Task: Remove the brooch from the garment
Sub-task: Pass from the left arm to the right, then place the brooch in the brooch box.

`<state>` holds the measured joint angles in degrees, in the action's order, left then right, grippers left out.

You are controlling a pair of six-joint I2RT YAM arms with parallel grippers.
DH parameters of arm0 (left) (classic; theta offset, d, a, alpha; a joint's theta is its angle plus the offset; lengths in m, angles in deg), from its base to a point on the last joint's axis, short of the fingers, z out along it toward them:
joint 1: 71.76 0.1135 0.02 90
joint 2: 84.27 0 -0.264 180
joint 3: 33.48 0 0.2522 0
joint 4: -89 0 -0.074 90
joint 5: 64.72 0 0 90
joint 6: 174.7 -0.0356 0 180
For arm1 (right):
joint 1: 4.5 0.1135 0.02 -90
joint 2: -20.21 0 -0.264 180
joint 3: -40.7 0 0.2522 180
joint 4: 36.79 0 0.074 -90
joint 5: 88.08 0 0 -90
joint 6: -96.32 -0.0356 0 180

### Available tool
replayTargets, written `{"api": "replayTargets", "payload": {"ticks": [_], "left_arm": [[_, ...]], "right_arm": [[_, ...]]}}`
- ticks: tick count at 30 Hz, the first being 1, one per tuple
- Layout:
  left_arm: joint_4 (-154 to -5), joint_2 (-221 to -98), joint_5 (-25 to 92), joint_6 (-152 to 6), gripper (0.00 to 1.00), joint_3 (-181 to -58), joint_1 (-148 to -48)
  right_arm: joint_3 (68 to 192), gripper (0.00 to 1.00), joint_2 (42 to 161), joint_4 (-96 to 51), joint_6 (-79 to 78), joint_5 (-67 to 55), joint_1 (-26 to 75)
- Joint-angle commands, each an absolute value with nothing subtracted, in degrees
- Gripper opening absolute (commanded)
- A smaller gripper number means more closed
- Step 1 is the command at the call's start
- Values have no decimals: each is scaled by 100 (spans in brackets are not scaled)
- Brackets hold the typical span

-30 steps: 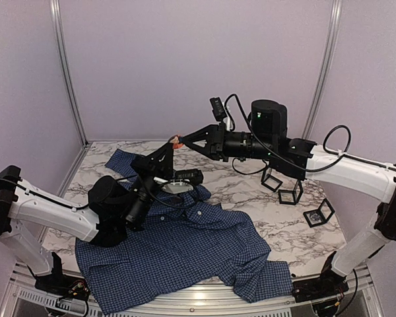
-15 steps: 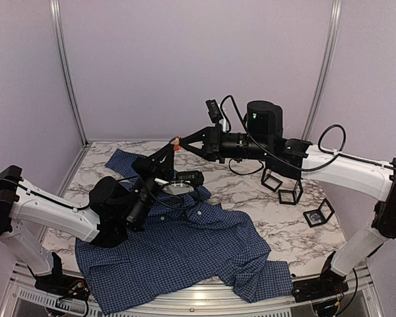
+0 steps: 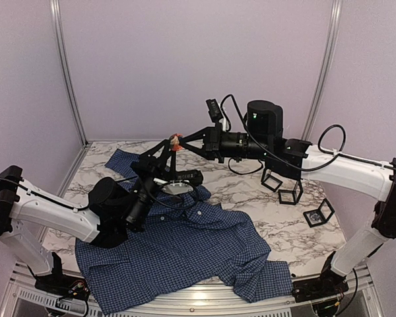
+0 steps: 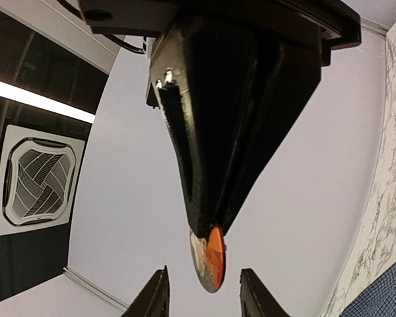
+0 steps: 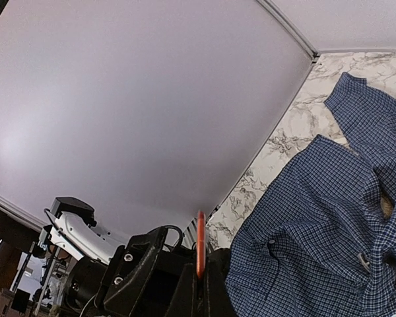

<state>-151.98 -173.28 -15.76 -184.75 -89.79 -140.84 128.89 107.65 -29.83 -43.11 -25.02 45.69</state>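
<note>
The brooch (image 3: 176, 139) is a small flat disc, orange on one face, pale and glossy on the other. Seen edge-on from the right wrist, the brooch (image 5: 200, 243) is only a thin orange sliver. It is up in the air above the back of the table (image 3: 251, 191), clear of the shirt (image 3: 178, 251).

The right gripper (image 3: 180, 140) is clenched on it. Its two matte black, wedge-shaped fingers (image 4: 237, 132) taper to a point and pinch the disc's upper rim, and the rest of the disc hangs out below them in the left wrist view. The left gripper (image 3: 169, 146) is released: its fingers (image 4: 156, 297) stand apart on either side of the disc without touching it.

The shirt is soft dark blue cloth in a fine check. It lies rumpled and spread over the white, grey-veined marble table. Black wire cube frames (image 3: 282, 186) stand on the table's right side.
</note>
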Motion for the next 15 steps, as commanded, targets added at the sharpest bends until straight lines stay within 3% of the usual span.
{"api": "replayTargets", "payload": {"ticks": [1, 5, 10, 15], "left_arm": [[-15461, -17304, -1749, -18312, 45, -8973, -14127], [-15196, -17246, -2167, -18051, 67, -9177, -14176], [-14583, -17010, -2656, -17192, 83, -9333, -14243], [-13278, -16463, -2935, -15691, 93, -9513, -14302]], "right_arm": [[12977, 0, 10695, -3044, -4233, -2313, 4599], [12920, 0, 10652, -3042, -4164, -2163, 4552], [12742, 0, 10549, -3082, -4087, -2004, 4462], [12390, 0, 10340, -3166, -4034, -1803, 4314]]}}
